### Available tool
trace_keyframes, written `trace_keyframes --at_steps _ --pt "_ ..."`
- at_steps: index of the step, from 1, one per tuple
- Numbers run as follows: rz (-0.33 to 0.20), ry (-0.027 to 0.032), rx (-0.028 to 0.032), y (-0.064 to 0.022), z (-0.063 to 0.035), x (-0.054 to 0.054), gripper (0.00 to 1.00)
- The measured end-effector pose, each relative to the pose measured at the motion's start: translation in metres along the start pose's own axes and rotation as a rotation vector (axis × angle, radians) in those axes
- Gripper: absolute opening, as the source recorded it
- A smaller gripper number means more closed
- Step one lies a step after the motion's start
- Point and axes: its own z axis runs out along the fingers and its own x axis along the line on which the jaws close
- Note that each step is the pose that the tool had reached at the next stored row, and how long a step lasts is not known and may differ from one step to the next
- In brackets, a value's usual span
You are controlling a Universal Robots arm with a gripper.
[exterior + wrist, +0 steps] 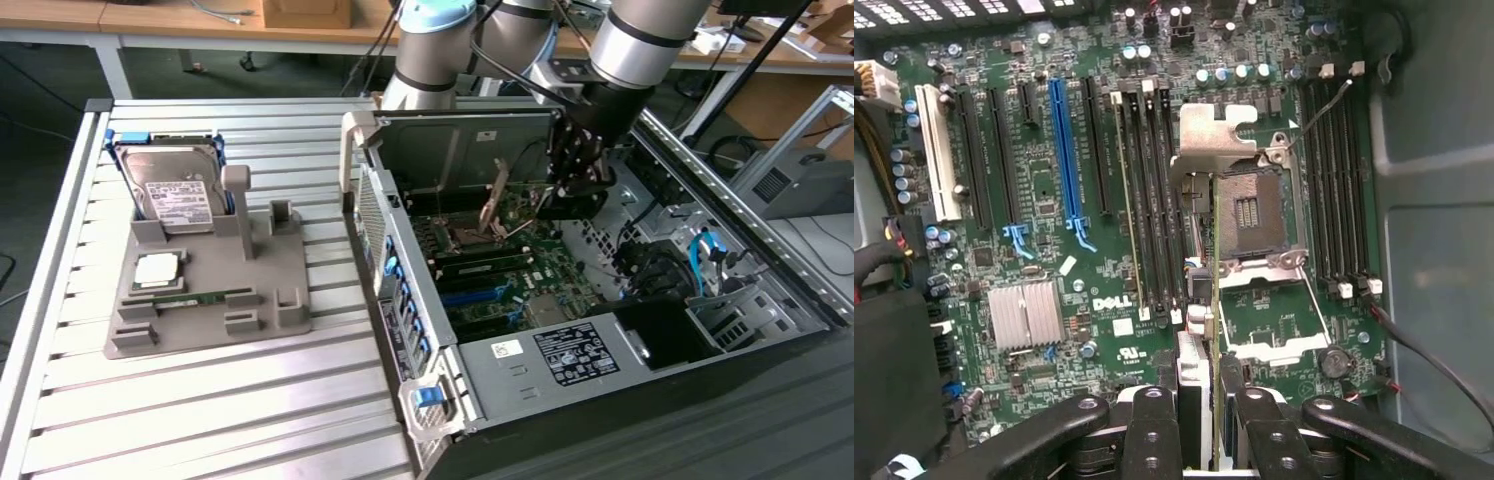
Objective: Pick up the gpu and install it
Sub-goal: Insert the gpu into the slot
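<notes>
Currently the claw (1204,415) grips the gpu (1193,368) edge-on above the motherboard's (1054,270) CPU socket (1249,215) inside the open computer case (574,350)

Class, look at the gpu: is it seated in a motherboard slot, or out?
Out. The gripper grips the gpu edge-on above the motherboard, clear of its slots.

The gpu (1199,372), thin and edge-on, hangs upright in the hand (1204,425) over the motherboard (1039,180).
</notes>
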Motion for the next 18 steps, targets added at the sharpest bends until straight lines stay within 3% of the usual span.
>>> trace_keyframes --at_steps 18 --pt "-0.085 -0.0003 -0.0023 0.0000 0.0003 0.0000 0.27"
